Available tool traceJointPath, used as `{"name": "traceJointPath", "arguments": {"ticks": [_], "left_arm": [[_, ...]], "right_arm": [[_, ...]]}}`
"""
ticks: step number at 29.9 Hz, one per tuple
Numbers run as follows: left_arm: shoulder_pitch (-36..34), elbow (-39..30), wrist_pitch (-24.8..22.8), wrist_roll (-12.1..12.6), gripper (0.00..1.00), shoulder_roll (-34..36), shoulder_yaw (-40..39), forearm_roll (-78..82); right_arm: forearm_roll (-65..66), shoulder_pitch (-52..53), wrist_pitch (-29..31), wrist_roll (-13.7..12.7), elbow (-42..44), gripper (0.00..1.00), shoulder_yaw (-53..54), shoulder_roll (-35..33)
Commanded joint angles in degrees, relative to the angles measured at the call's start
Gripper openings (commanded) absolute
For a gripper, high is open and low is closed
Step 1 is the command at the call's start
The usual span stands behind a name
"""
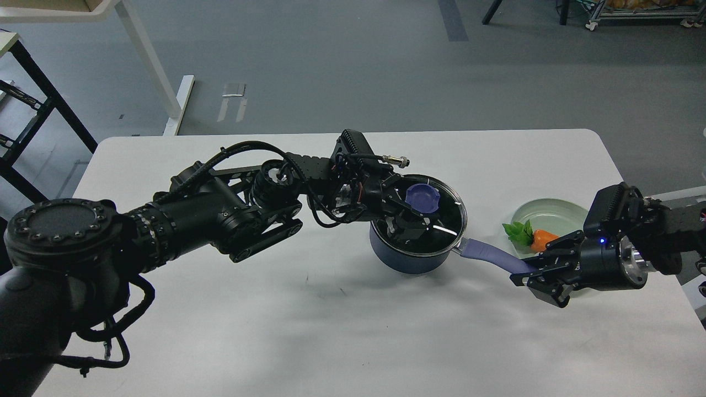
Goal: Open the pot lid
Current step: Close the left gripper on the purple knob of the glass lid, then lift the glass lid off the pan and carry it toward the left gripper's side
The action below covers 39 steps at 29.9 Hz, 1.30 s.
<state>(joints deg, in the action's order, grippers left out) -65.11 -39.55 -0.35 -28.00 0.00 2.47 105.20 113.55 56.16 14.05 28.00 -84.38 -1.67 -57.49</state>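
Note:
A dark blue pot (405, 259) stands mid-table with a glass lid (444, 220) on it; the lid has a purple knob (422, 197). My left gripper (405, 205) is over the lid's left half. Its two dark fingers are spread, one behind and one in front of the knob's left side, and I cannot tell whether they touch it. My right gripper (534, 271) is shut on the end of the pot's purple handle (491, 256), low over the table.
A pale green plate (557, 212) at the right holds a toy carrot (543, 238) with green leaves, just behind my right gripper. The white table (309, 331) has its right edge close to my right arm.

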Motion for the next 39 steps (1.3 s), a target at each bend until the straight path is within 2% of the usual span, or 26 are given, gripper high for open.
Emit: {"name": "traceJointPath", "arguments": {"ticks": [1, 6, 10, 16, 24, 31, 39], "left_arm": [[-0.02, -0.09, 0.18, 0.0, 0.54, 0.0, -0.01, 0.0], [-0.28, -1.05, 0.44, 0.0, 0.44, 0.0, -0.09, -0.08], [-1.07, -5.35, 0.44, 0.0, 0.44, 0.78, -0.27, -0.96], [-3.18, -14.14, 0.44, 0.0, 0.44, 12.37, -0.36, -2.89], [-2.48, -26.26, 0.44, 0.0, 0.45, 33.19, -0.18, -5.88], [6.47, -33.48, 1.58, 0.0, 0.45, 46.83, -0.27, -5.97], [17.2, -32.87, 9.22, 0.0, 0.46, 51.68, -0.18, -5.8]], "right_arm": [[0.0, 0.0, 0.01, 0.0, 0.0, 0.33, 0.0, 0.01], [0.0, -0.09, 0.01, 0.0, 0.0, 0.33, 0.0, -0.17], [0.0, -0.09, -0.08, 0.0, 0.0, 0.33, 0.0, -0.43], [0.0, -0.44, -0.6, 0.0, 0.0, 0.33, 0.0, -0.96], [0.0, -0.44, -0.61, 0.0, 0.0, 0.33, 0.0, -0.96], [0.0, -0.35, -0.61, 0.0, -0.09, 0.33, 0.09, -0.96], [-0.09, -0.35, -0.61, 0.0, -0.09, 0.33, 0.09, -0.96]]}}
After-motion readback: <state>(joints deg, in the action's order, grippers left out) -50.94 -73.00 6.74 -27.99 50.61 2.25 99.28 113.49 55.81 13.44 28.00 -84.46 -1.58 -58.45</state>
